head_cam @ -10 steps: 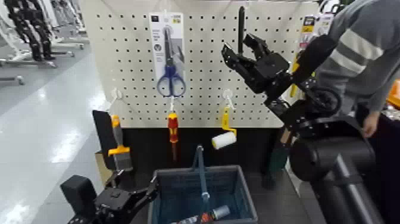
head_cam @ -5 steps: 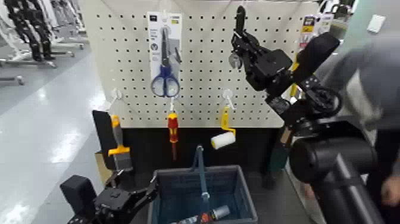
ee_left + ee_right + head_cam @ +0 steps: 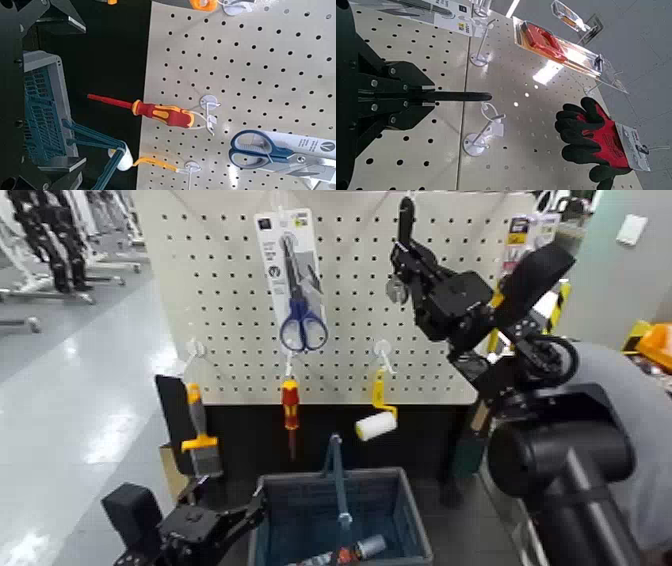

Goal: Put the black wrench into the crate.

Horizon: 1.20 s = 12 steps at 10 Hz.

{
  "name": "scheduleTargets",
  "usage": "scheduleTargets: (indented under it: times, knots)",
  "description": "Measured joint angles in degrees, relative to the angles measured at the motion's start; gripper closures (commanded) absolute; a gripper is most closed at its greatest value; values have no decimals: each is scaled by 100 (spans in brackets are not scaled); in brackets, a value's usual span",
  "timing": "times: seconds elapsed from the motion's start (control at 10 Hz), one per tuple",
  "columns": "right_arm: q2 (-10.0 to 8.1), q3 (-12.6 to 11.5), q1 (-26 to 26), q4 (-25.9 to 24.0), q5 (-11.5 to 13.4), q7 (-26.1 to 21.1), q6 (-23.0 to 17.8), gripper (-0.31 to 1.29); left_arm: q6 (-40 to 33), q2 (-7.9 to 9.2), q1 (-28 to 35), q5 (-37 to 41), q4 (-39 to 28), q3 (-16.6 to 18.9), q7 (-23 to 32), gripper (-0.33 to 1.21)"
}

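The black wrench (image 3: 405, 214) hangs upright at the top of the white pegboard (image 3: 220, 320), with its silver head (image 3: 396, 290) low beside my right gripper (image 3: 404, 262). That gripper is raised against the board and shut on the wrench's shaft. The right wrist view shows the black shaft (image 3: 467, 96) sticking out from between the closed fingers (image 3: 407, 96). The crate (image 3: 300, 482), blue-grey with a blue hoop handle, stands on the floor below the board and also shows in the left wrist view as the crate (image 3: 40, 103). My left gripper (image 3: 235, 502) waits low beside the crate's left side, open and empty.
On the board hang blue scissors on a white card (image 3: 297, 290), a red-and-yellow screwdriver (image 3: 290, 405), a yellow paint roller (image 3: 377, 418) and a brush (image 3: 196, 435). A few items (image 3: 355, 550) lie in the crate. A person's grey sleeve (image 3: 630, 440) is close at the right.
My right gripper shut on the wrench. The scissors card swung sideways. The person moved from the upper right down to the right edge.
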Motion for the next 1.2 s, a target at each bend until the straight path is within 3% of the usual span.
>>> scheduleTargets:
  times: [0.3,0.8,1.2]
  knots:
    - [-31,-55,0,-211,86,-35,-47,122,23,-1,-4,10,0,-2,0,14]
    - [-100,-200,276,-1126,146,-102,126,121,123,-3,-46,30,-4,-32,9,14]
    - [99,-214,1128,-1568,-314,-167,566,121,123,-10,-41,35,-18,-61,62,14]
